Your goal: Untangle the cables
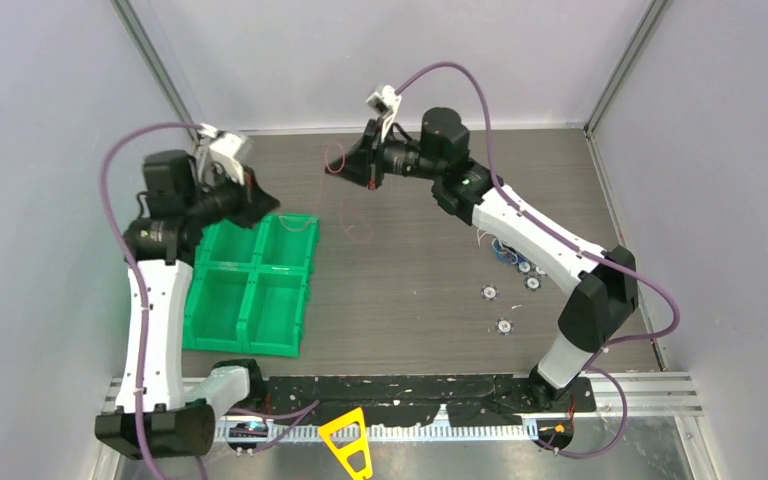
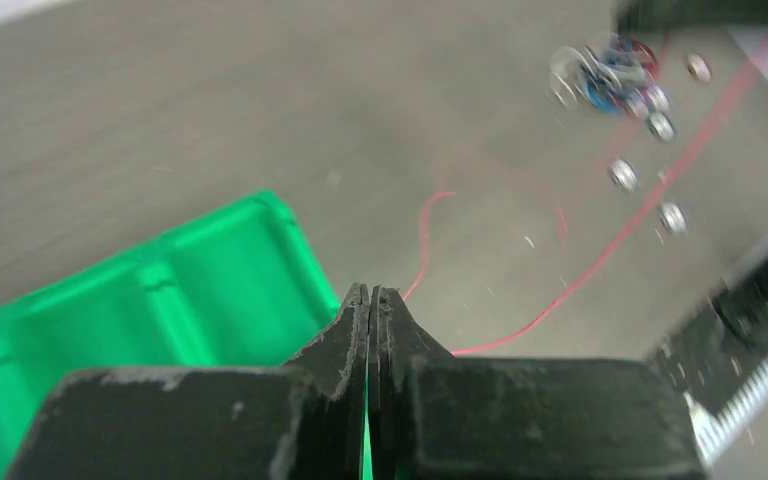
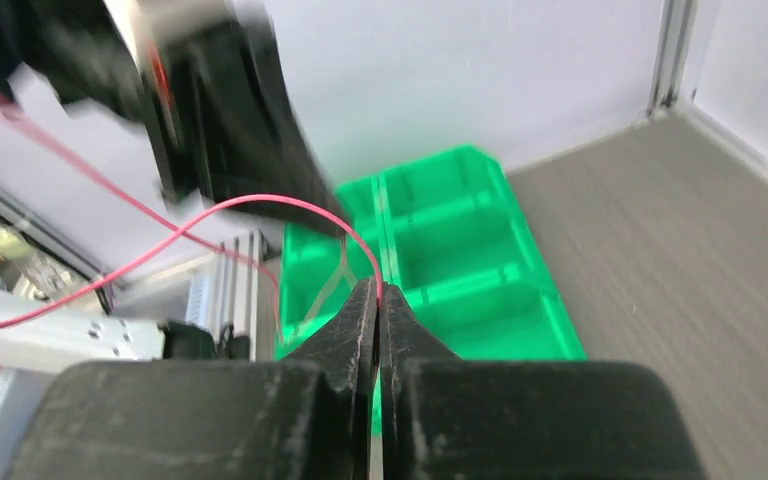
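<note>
**Q:** Grey bench [image 1: 410, 290], pale walls around it. Where are the wires?

**A:** One red wire [image 3: 270, 198] hangs above the bench, pinched in the closed right tool [image 3: 377, 290]. The left tool [image 2: 370, 292], near the green bin [image 1: 243, 300], is also closed. The wire passes its tips, but whether it is gripped cannot be told.

**Q:** Progress?

**A:** Early, by appearance. The multicoloured bunch [image 2: 610, 78] lies knotted on the bench, well apart from both tools.

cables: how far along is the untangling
Done: one red cable looks pulled out on its own. In hand: the right gripper is shut on it; the left gripper is shut too, its grip unclear. Left: the multicoloured bundle lies tangled beside the discs.
</note>
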Robot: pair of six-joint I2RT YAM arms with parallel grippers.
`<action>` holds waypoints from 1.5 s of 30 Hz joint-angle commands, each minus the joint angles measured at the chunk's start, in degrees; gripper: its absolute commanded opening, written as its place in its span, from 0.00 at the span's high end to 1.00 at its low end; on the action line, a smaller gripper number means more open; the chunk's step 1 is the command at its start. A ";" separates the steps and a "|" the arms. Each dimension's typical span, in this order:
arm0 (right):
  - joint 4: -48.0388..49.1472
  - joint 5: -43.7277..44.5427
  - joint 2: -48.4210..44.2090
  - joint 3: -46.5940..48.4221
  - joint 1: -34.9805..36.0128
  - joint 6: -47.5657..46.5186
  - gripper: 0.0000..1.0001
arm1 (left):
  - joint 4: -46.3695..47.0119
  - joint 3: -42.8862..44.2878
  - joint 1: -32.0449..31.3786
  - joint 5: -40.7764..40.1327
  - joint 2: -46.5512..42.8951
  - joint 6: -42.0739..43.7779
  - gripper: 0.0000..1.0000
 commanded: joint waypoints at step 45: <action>16.95 -2.57 -2.10 -7.04 -0.80 31.27 0.95 | 34.32 -25.15 -20.74 8.05 -12.45 -17.14 0.18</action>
